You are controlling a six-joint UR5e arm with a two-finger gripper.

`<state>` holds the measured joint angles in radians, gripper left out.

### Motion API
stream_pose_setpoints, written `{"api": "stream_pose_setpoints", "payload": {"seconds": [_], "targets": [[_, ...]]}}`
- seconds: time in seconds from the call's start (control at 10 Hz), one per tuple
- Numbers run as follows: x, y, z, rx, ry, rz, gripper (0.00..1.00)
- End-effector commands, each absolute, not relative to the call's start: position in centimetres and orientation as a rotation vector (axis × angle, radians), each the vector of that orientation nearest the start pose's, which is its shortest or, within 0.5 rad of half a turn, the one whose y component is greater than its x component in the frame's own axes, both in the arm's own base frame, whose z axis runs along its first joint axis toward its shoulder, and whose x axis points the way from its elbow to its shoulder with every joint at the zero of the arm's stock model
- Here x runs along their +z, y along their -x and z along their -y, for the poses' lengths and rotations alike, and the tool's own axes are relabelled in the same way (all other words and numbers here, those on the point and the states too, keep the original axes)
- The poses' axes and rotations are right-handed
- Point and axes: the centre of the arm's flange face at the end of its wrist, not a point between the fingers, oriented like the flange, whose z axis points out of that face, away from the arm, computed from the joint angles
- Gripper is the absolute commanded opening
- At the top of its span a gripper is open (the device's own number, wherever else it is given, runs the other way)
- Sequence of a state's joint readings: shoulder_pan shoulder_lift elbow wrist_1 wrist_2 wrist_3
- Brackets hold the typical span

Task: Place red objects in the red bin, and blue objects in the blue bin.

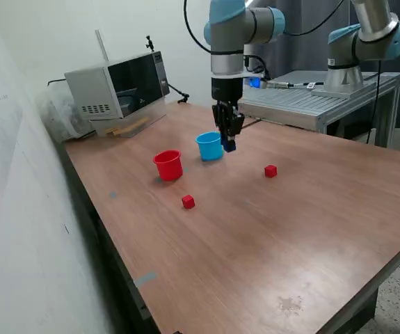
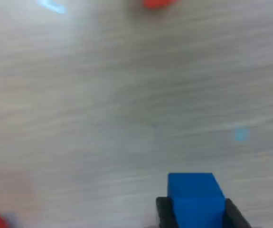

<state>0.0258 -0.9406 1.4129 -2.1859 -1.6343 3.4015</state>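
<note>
Gripping small dark blue cube (image 2: 195,197) between narrowed black fingers (image 2: 164,213) of gripper (image 1: 228,136), hovering just beside light blue plastic cup-shaped bin (image 1: 209,146), at its 3 o'clock in exterior view.

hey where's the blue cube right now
The blue cube is clamped between the gripper's fingers, held above the table just to the exterior view's right of the blue bin.

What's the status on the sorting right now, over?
Gripper shut on blue cube, beside blue bin. Two red cubes on table. Path unobstructed.
</note>
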Motion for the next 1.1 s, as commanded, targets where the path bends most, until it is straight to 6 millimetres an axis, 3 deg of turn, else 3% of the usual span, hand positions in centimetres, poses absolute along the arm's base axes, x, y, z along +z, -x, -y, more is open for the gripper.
{"api": "stream_pose_setpoints", "payload": {"seconds": [0.0, 0.2, 0.3, 0.6, 1.0], "targets": [[24.7, 68.3, 3.2, 0.182, 1.807, -2.599, 0.00], [23.3, 67.0, -2.5, 0.145, 1.696, -2.635, 0.00], [22.7, 66.6, -3.5, 0.133, 1.681, -2.634, 0.00], [22.3, 66.3, -3.9, 0.122, 1.680, -2.627, 0.00], [21.5, 65.5, -7.3, 0.101, 1.606, -2.658, 0.00]]}}
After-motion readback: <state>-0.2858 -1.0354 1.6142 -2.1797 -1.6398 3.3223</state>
